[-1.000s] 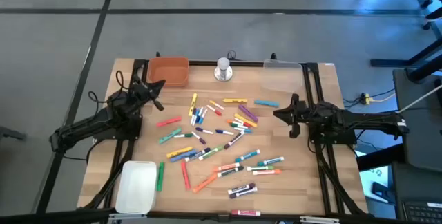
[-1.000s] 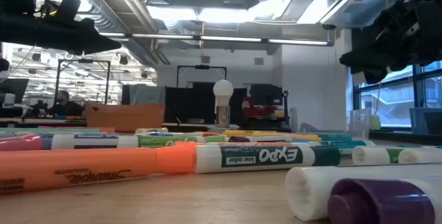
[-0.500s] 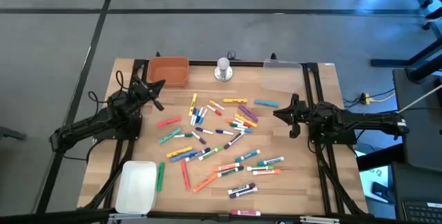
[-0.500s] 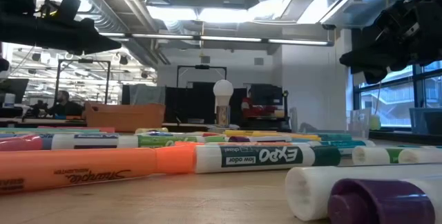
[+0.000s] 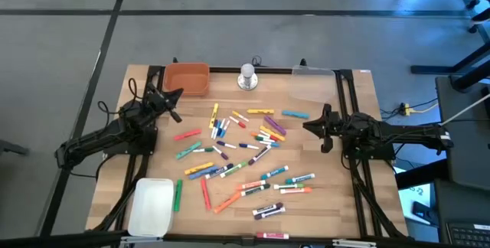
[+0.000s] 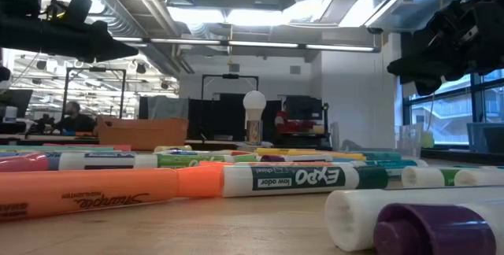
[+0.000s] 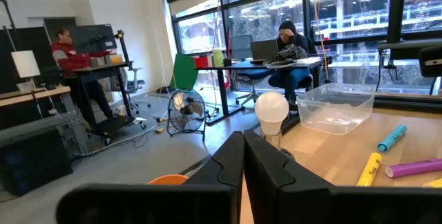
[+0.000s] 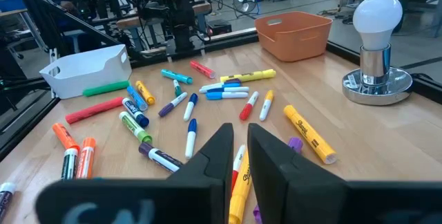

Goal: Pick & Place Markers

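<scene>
Many capped markers (image 5: 245, 152) in many colours lie flat and scattered over the middle of the wooden table; they also show in the low view (image 6: 276, 178) and the right wrist view (image 8: 186, 106). My left gripper (image 5: 178, 95) hangs shut above the table's left side, beside the orange bin, its fingers (image 7: 243, 156) closed with nothing between them. My right gripper (image 5: 306, 125) hovers at the right side, pointing toward the markers. Its fingers (image 8: 239, 144) stand only a slit apart with nothing between them.
An orange bin (image 5: 187, 79) stands at the far left and a white tray (image 5: 151, 206) at the near left. A light bulb on a silver base (image 5: 246, 77) stands at the far middle, a clear container (image 5: 312, 83) at the far right. People sit in the room beyond.
</scene>
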Robot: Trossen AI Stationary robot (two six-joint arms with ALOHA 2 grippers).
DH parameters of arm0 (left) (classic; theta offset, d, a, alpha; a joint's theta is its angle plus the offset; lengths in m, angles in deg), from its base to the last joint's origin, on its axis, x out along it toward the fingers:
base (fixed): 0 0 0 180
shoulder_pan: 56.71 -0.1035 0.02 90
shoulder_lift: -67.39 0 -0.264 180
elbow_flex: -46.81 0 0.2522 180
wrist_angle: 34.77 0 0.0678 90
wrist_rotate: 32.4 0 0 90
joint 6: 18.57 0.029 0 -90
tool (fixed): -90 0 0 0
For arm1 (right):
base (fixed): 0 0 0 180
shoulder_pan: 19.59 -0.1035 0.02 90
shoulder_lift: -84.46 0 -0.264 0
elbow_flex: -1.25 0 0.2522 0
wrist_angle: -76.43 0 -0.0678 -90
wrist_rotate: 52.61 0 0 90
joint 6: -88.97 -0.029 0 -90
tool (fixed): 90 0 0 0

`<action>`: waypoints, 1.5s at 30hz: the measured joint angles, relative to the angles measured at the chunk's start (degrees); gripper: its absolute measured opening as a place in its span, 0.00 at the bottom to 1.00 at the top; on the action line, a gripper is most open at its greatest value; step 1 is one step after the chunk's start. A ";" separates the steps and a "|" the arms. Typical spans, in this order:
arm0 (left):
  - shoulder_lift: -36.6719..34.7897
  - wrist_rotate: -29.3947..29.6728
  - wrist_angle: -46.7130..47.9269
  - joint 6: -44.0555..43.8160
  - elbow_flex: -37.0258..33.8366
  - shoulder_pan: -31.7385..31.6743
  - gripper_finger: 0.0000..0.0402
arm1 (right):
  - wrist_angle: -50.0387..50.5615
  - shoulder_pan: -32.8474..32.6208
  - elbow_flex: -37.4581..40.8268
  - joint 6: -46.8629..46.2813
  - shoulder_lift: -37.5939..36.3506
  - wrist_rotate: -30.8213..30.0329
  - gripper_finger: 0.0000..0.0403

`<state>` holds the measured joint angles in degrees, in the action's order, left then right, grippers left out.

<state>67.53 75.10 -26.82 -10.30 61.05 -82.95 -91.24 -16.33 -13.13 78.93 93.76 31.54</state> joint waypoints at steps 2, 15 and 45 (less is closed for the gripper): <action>0.00 0.01 -0.01 0.00 -0.01 -0.01 0.02 | 0.00 0.00 0.02 0.00 0.00 -0.01 0.11; 0.00 0.00 0.01 0.00 0.00 -0.01 0.02 | 0.00 0.00 0.02 0.02 0.00 0.00 0.11; 0.00 0.02 0.01 0.00 0.01 -0.01 0.02 | -4.71 -0.02 0.01 -14.53 0.00 -3.70 0.11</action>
<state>67.53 75.11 -26.81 -10.30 61.05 -82.96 -95.95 -16.34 -13.13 64.40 93.76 27.84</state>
